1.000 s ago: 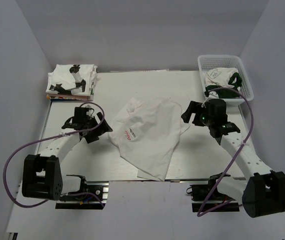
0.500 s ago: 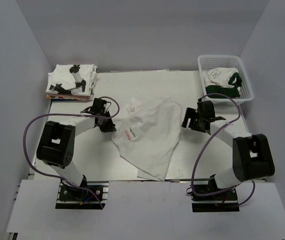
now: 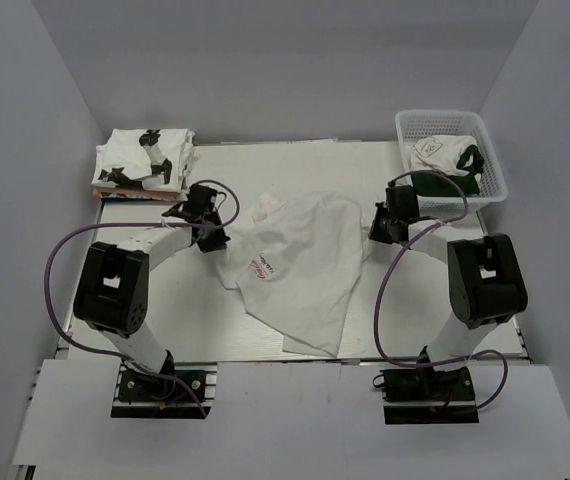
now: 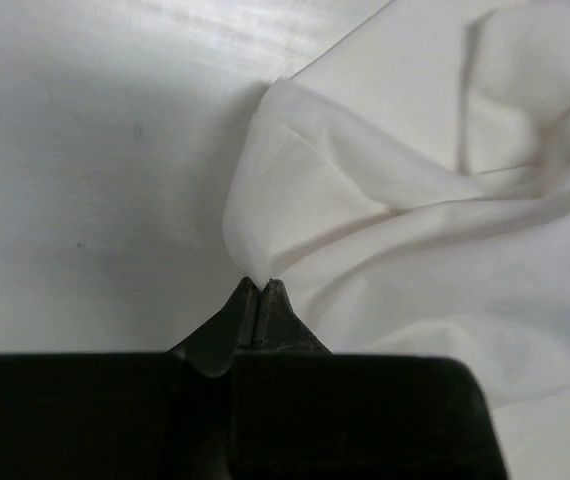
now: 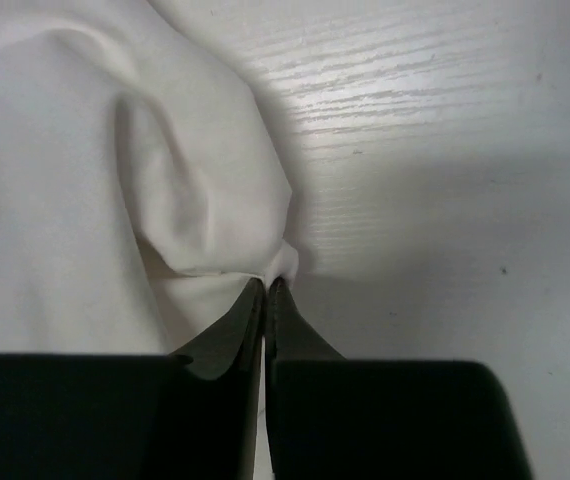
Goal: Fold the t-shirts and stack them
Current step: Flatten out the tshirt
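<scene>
A white t-shirt (image 3: 300, 265) with a small red logo (image 3: 258, 272) lies crumpled in the middle of the table. My left gripper (image 3: 217, 235) is shut on a pinch of its left edge; in the left wrist view the cloth (image 4: 295, 200) rises out of the closed tips of the gripper (image 4: 261, 285). On the shirt's right edge my right gripper (image 3: 375, 232) is shut too, and the right wrist view shows a fold of fabric (image 5: 205, 190) caught at the gripper's (image 5: 267, 285) tips. A stack of folded t-shirts (image 3: 145, 160) with black prints sits at the back left.
A white mesh basket (image 3: 491, 160) at the back right holds more crumpled clothing (image 3: 445, 160) in white and dark green. Purple cables loop from both arms over the table's sides. The grey side walls stand close on the left and right.
Both arms reached forward from their sides to the shirt's edges and both grippers went from open to shut on the cloth. The shirt's edges have shifted slightly.
</scene>
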`<state>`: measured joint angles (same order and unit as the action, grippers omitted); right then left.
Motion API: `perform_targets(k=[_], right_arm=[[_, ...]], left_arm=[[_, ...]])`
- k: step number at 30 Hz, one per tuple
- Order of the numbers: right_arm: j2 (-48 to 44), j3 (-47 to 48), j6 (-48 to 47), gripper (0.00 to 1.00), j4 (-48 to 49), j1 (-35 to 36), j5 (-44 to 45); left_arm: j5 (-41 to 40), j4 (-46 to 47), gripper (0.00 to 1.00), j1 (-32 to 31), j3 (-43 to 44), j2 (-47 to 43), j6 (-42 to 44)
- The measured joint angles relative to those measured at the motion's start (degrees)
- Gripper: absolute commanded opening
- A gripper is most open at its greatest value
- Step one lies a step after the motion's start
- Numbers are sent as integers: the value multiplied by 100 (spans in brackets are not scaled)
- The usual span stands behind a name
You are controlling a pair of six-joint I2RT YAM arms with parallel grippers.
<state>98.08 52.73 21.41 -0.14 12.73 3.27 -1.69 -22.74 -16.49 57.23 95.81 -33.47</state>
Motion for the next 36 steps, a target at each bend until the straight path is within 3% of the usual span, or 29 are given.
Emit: perform_targets(k=[7,16,20,29,32,36], right_arm=[[-1661,358,-334,0,-468,11,365],[-4214,1740,-979,0,-1154,13,695],[-4920,2428,-1276,0,-1692,9,695],[-5532,3788,-1617,0,-2302,9,704],[-5488,3849,-1609,0,-2326,11,684],[-5073,3462,-1602,0,-2227,9,739]], left_arm=[[-273,-57,0,2,1054,-844,221],[-557,319,0,-17,1827,-3475,662],[-743,348,0,-20,2389,-4413,839],[-1464,24,0,59,4275,-4664,1150],[-1799,-52,0,50,4266,-4551,1145],[-2232,-162,4,50,3480,-4325,909]])
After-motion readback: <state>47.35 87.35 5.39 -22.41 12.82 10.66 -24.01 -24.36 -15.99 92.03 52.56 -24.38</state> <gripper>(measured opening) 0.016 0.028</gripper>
